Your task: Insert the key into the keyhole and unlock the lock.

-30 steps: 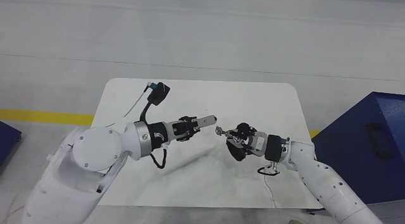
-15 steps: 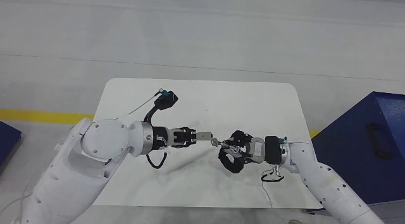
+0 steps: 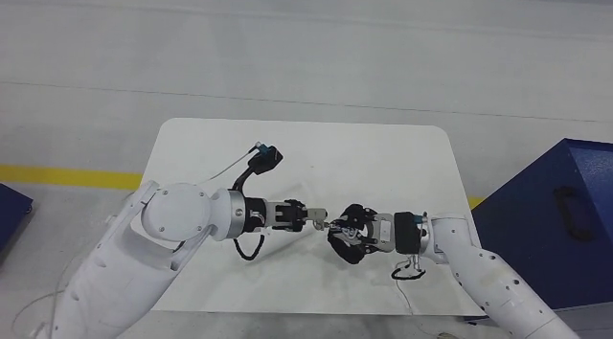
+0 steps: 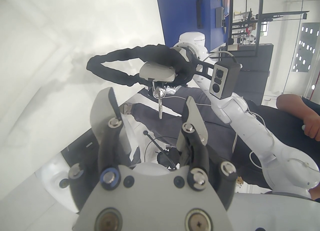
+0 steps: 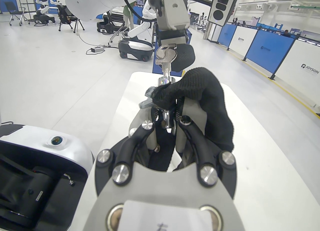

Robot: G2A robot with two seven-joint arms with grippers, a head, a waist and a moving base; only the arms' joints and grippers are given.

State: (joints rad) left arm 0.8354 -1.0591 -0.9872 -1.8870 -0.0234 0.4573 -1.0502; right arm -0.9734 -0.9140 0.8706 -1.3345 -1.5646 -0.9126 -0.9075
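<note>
My right gripper is shut on the lock, a chrome body with a black fabric-covered loop, held above the white table. The silver key sticks out of the lock's keyhole toward my left arm. Around that key my left gripper stands open, one finger on each side and neither touching it. In the top view the key bridges the left gripper and the lock, near the table's front middle.
A blue cabinet stands just beyond the table's right edge. Cables hang from both wrists, one loop under the right arm. The far half of the table is bare.
Both arms have come nearer the table's front. The left gripper has closed the gap to the lock, and its open fingers now straddle the key.
</note>
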